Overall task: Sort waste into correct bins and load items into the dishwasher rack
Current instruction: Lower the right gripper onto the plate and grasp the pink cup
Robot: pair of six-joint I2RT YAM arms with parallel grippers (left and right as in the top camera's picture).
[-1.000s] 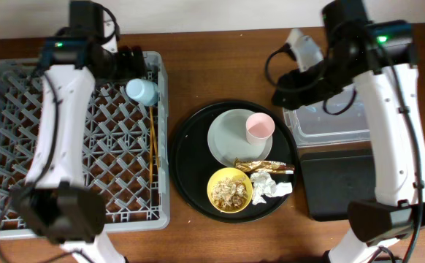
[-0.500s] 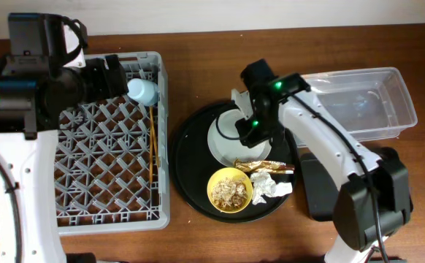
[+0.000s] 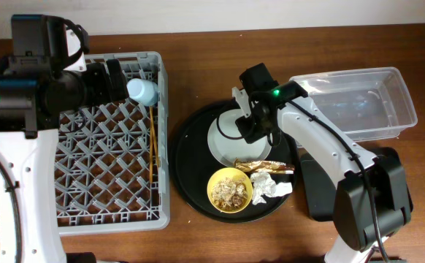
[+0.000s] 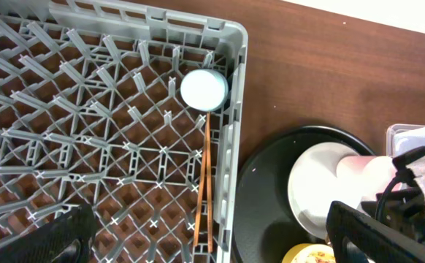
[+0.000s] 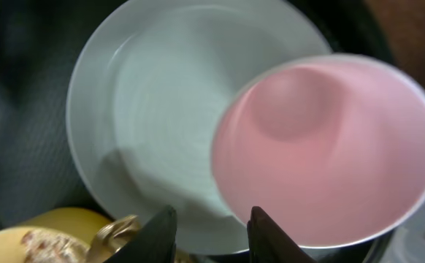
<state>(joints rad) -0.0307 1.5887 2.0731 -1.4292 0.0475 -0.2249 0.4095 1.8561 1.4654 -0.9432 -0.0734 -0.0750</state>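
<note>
Now the pink cup (image 5: pixel 322 153) is about to be pinched at its rim by the right end effector (image 5: pixel 211 223); racking can then be begun.

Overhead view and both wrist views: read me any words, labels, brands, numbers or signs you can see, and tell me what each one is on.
None: no word, label, brand, number or sign can be read in any view.
On the wrapper, any print is too small to read.
The pink cup, blue cup, plate, rack and tub show plain surfaces only.
</note>
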